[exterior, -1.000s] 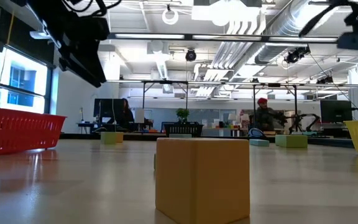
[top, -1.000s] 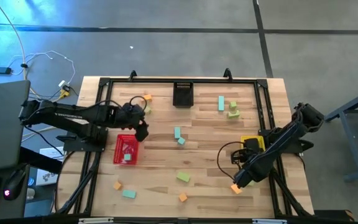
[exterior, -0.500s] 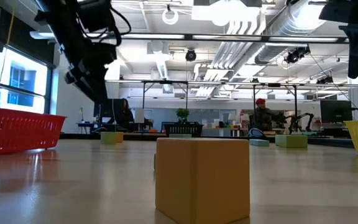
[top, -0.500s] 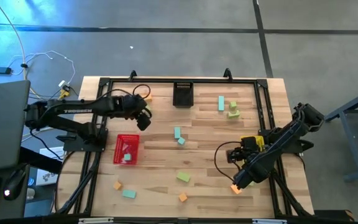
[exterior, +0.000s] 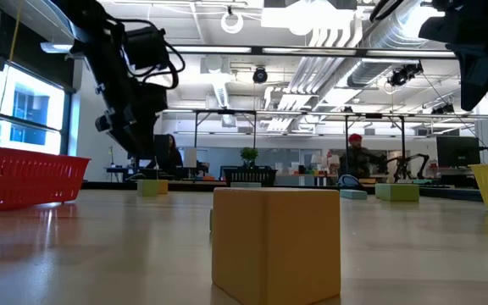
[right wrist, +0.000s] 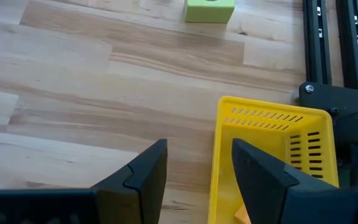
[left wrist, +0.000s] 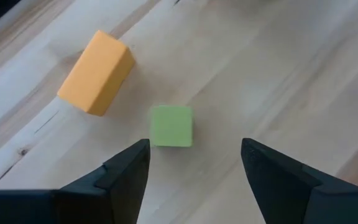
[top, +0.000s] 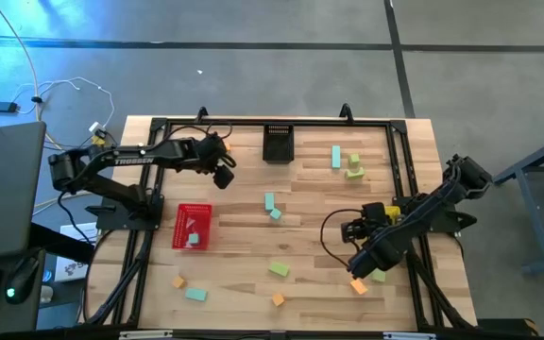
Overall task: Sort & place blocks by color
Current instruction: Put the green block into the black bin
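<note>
Small orange, lime green and mint-teal blocks lie scattered flat on the wooden table (top: 253,241). My left gripper (top: 225,166) hangs open near the far-left corner, above an orange bar (left wrist: 96,73) and a green cube (left wrist: 171,126). The cube lies just ahead of its fingers (left wrist: 194,171). My right gripper (top: 359,264) is open near the near-right side, beside the yellow bin (right wrist: 272,155) and over bare table. It holds nothing that shows. A green block (right wrist: 209,9) lies farther off.
The red bin (top: 193,227) stands left of centre with something pale inside. The black bin (top: 279,144) stands at the far edge. Teal blocks (top: 272,206) lie mid-table, green and teal ones (top: 348,162) far right. A large orange block (exterior: 276,244) fills the low view's foreground.
My left gripper has swung from above the red bin toward the table's far edge and now hangs over the orange bar and green cube. My right arm has shifted a little toward the table's left. No block has moved.
</note>
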